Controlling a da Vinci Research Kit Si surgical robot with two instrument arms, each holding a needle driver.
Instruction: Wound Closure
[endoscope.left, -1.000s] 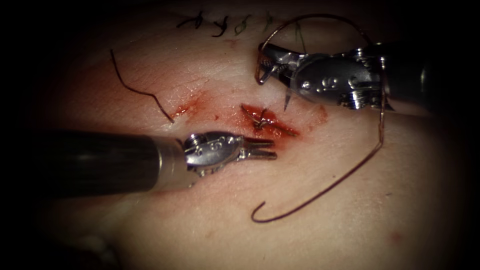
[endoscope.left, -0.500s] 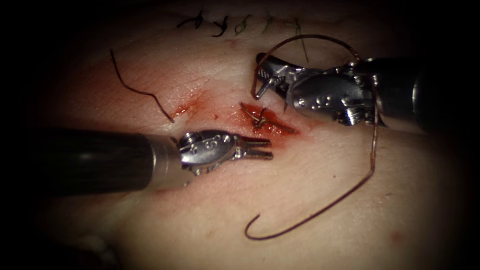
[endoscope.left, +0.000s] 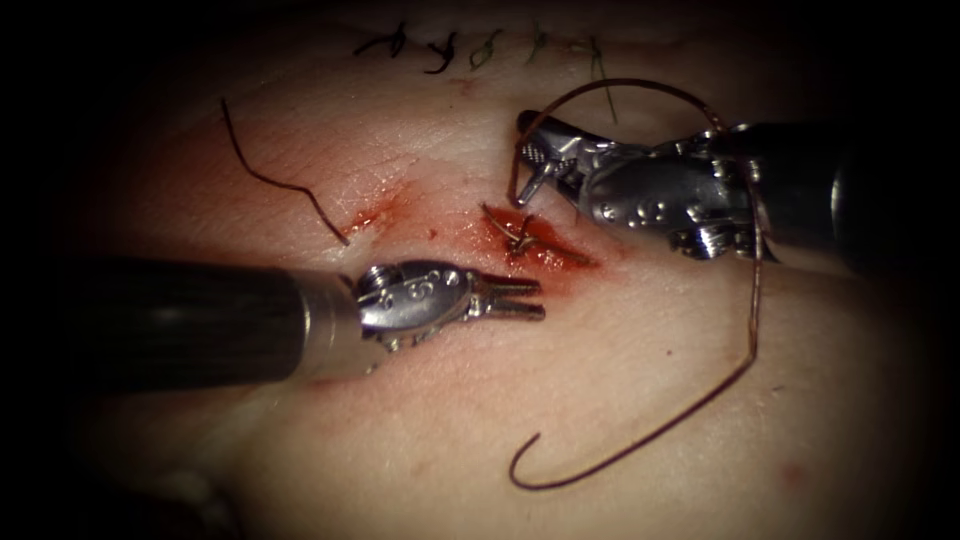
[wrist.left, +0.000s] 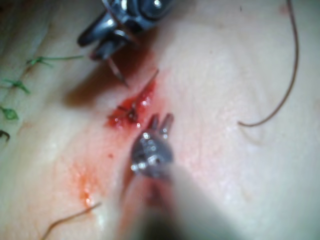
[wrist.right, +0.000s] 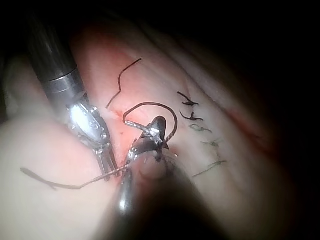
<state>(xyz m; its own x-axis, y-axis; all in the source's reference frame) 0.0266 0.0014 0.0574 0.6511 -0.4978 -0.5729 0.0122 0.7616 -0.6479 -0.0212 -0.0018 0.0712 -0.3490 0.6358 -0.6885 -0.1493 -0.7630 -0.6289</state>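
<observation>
Landmark: the short red cut in the pale pork tissue, its stitch knot sitting in red fluid.

Right tool: just up and right of the knot, its jaws clamped on the thin curved steel needle near its blunt end; the needle's free point hangs down toward the cut, clear of the tissue.

Needle axis: slanted, tip nearest the cut's right edge.

Dark reddish thread: arches over the right tool, drops right of the cut, ends in a hook below it.

Left tool: just below the knot, jaws narrowly parted, holding nothing; the nearer arm to the knot.

Loose thread piece: well left of the cut.
</observation>
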